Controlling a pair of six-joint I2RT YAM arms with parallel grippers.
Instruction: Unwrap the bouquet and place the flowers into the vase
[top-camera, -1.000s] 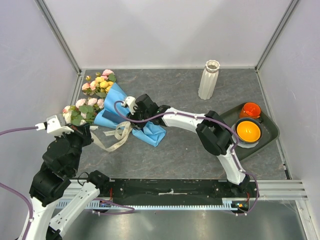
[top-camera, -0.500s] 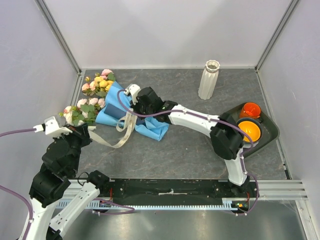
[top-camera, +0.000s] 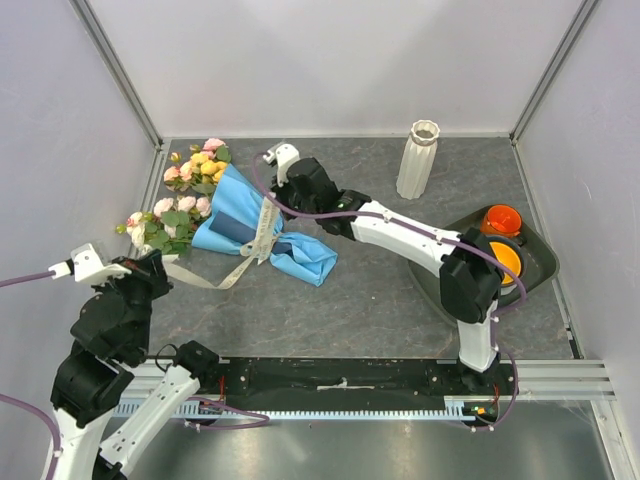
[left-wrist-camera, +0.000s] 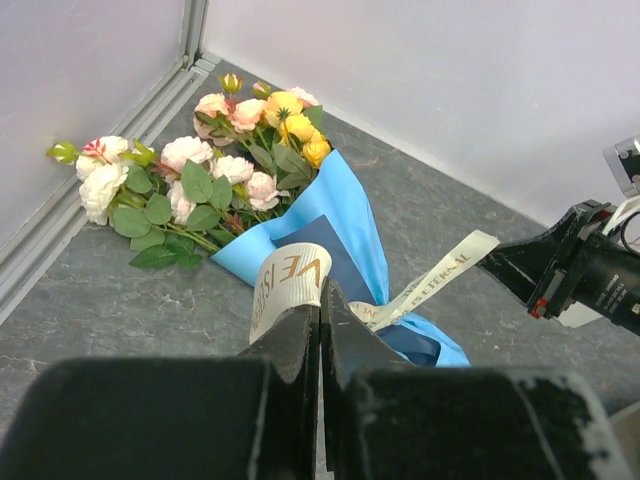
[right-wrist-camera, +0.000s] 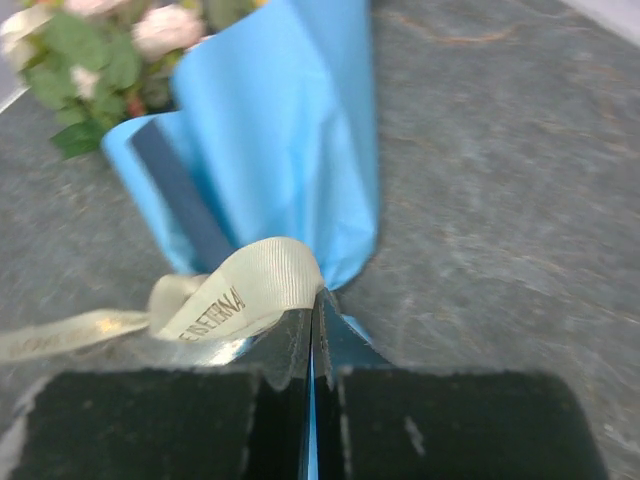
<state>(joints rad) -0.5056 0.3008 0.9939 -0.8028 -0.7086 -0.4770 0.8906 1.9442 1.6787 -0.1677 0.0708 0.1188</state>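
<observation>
The bouquet of pink, cream and yellow artificial roses in blue paper (top-camera: 232, 212) lies near the worktop's rear left corner, its heads toward the left edge. Its cream ribbon (top-camera: 262, 228) trails across the wrap. The right gripper (right-wrist-camera: 312, 300) is pressed together on one loop of it, and the left gripper (left-wrist-camera: 321, 300) pinches another stretch. The tall ribbed white vase (top-camera: 420, 160) stands upright by the rear edge, well apart.

Right side of the grey marbled surface (top-camera: 380, 300): a dark grey tray (top-camera: 543, 262) carrying an orange cup (top-camera: 500, 218) and an orange bowl (top-camera: 508, 262) (partly hidden). White walls (top-camera: 330, 60) enclose three sides.
</observation>
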